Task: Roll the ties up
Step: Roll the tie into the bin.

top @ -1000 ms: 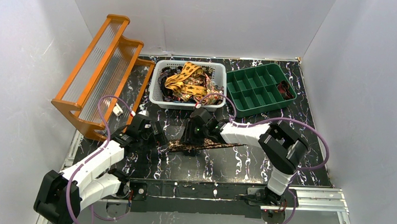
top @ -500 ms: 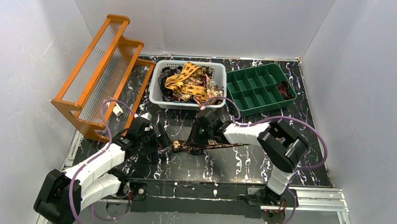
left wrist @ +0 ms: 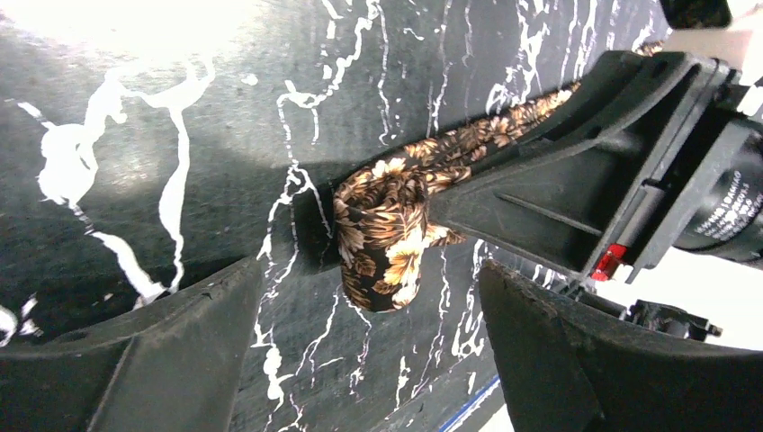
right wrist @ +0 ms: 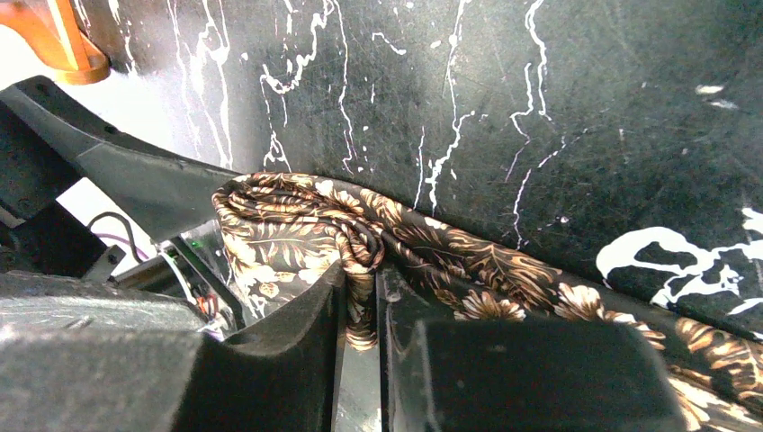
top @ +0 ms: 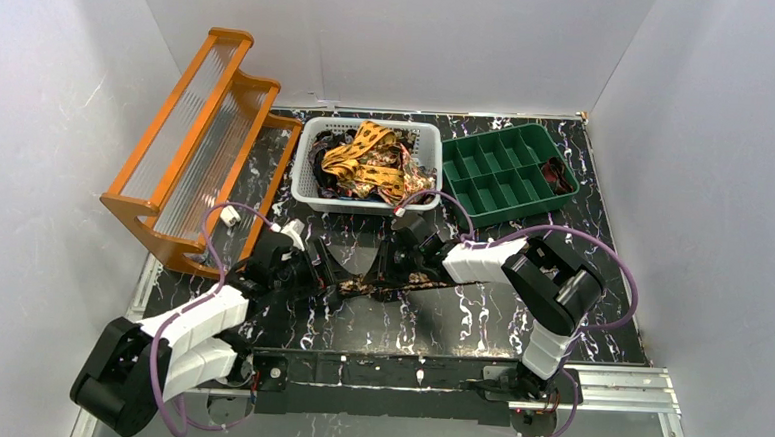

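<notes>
A dark brown tie [top: 430, 281] with tan leaf print lies across the middle of the table. Its left end is curled into a small roll [left wrist: 387, 243]. My right gripper [top: 382, 276] is shut on a fold of that tie [right wrist: 468, 261] just behind the roll, and fabric shows pinched between its fingers [right wrist: 297, 333]. My left gripper [left wrist: 369, 360] stands open, its two fingers [left wrist: 171, 360] on either side of the roll's end and a little short of it. More ties [top: 367, 157], yellow-orange and dark, fill the white basket.
The white basket [top: 364, 205] stands at the back centre. A green compartment tray [top: 470, 198] sits to its right, with one rolled tie in a far cell. An orange tiered rack [top: 202, 139] leans at the left. Purple cables loop over both arms.
The right gripper has shut on the tie and drifted slightly right. The left arm has moved right and forward, bringing its open jaws up to the roll.
</notes>
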`<act>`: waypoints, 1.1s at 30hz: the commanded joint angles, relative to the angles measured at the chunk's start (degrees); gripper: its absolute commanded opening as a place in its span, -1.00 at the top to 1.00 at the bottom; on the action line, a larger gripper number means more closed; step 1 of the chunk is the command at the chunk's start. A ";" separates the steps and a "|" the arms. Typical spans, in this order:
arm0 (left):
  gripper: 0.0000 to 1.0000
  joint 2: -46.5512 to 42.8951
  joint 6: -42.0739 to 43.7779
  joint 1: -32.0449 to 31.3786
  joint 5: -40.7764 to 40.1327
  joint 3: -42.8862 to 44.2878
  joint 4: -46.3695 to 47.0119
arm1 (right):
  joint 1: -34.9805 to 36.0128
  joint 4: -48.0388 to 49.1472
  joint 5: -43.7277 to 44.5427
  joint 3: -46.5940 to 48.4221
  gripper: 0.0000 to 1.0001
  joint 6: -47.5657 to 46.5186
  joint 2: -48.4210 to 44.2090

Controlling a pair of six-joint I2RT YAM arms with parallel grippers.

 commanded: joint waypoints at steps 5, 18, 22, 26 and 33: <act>-0.60 3.41 -5.11 0.24 5.41 -6.13 11.51 | -1.14 -2.55 1.50 -3.18 0.51 0.26 2.66; -0.16 8.56 -7.87 0.29 6.32 -11.25 20.97 | -1.22 -2.90 1.07 -3.23 0.53 0.45 4.40; -0.16 10.10 -7.23 0.33 6.10 -11.51 22.12 | -1.14 -2.90 0.89 -3.10 0.53 0.45 4.68; -0.13 12.75 -6.45 0.58 6.10 -11.22 24.09 | -1.22 -3.26 0.77 -2.82 0.54 0.37 4.93; 0.05 15.52 -5.79 1.10 5.55 -10.10 25.34 | -1.22 -3.34 0.20 -2.49 0.54 0.30 5.37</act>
